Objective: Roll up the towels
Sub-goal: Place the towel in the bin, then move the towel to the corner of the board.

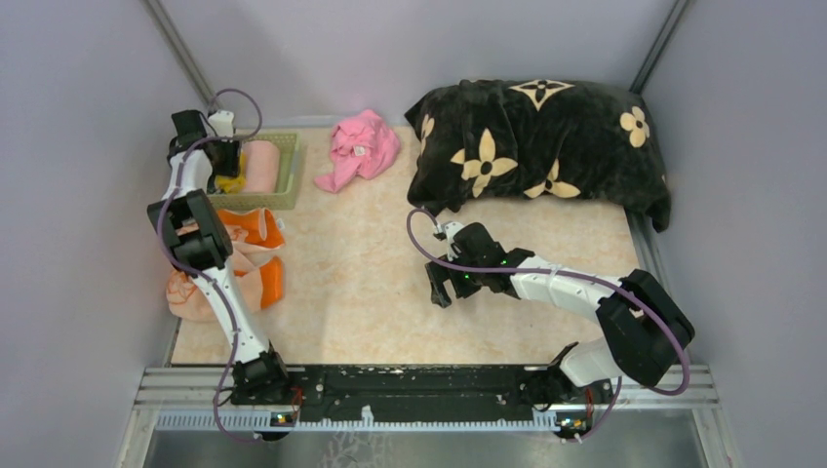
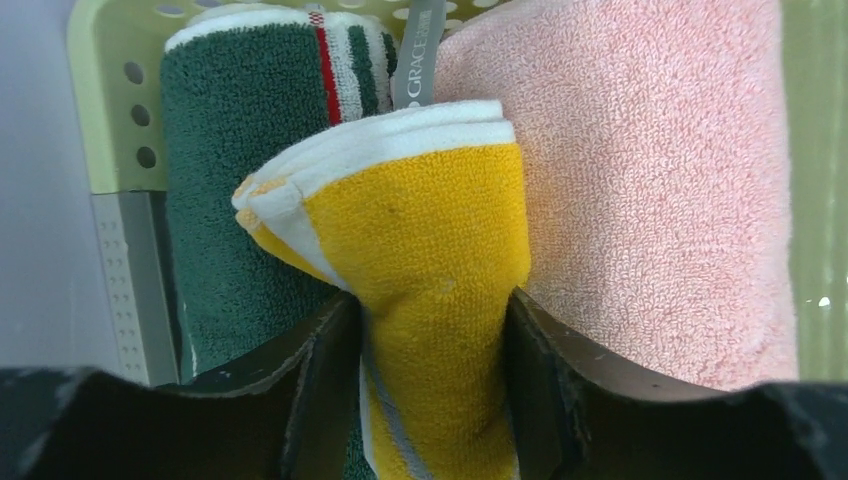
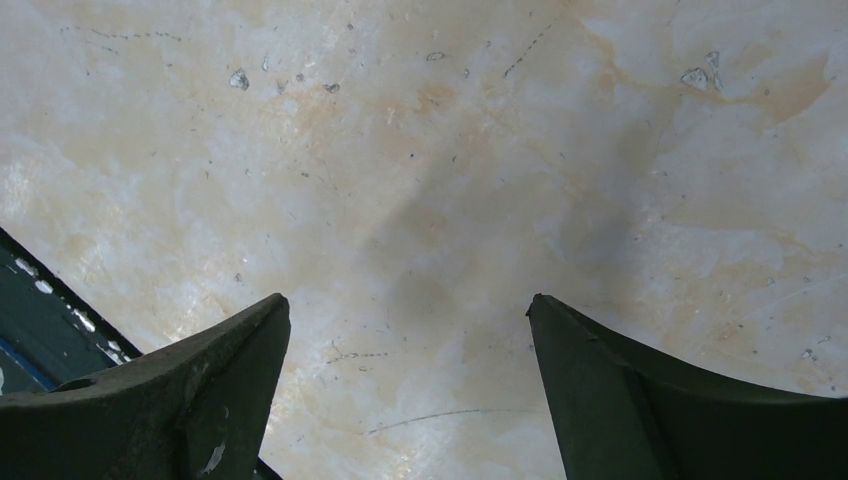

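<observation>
Spread wide and holding nothing, the right jaws hang over the marbled surface. Further left, the peach towel with an orange border is seen crumpled and unrolled beside the left arm. Beyond it, in the green basket, the rolled yellow towel is pinched by the left jaws between a green roll and a pink roll. It is best seated fully down before release, so the roll is kept tight.
</observation>
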`<action>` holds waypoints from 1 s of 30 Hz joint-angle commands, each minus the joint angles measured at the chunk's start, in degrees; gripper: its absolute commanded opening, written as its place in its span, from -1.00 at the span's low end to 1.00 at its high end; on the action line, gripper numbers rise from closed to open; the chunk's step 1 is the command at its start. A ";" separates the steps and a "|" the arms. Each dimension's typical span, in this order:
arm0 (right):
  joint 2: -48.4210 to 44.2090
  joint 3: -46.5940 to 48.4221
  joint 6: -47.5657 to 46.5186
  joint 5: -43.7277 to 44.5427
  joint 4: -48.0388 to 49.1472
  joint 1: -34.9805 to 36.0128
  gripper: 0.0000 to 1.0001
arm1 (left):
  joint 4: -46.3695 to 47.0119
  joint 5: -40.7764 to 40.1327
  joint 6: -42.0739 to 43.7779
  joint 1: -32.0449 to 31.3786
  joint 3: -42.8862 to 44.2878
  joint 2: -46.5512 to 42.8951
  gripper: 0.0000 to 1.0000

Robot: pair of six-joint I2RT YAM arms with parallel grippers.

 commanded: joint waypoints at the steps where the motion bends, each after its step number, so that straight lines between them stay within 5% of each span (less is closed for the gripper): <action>1: -0.61 3.30 -1.19 -0.61 1.40 -0.54 0.77 | 1.54 0.46 1.43 0.21 -2.53 0.21 0.23; 13: -2.60 3.00 -1.19 -0.90 1.33 -0.52 0.77 | 1.89 -0.59 -7.84 0.42 3.29 -4.02 0.67; 22: -3.53 3.07 -1.11 -1.04 1.13 -0.54 0.77 | 1.19 0.35 -15.15 1.40 2.98 -7.21 0.76; 30: -6.58 2.93 -0.45 -0.19 1.53 -0.53 0.78 | 2.36 0.94 -28.03 1.14 -13.41 -24.35 0.75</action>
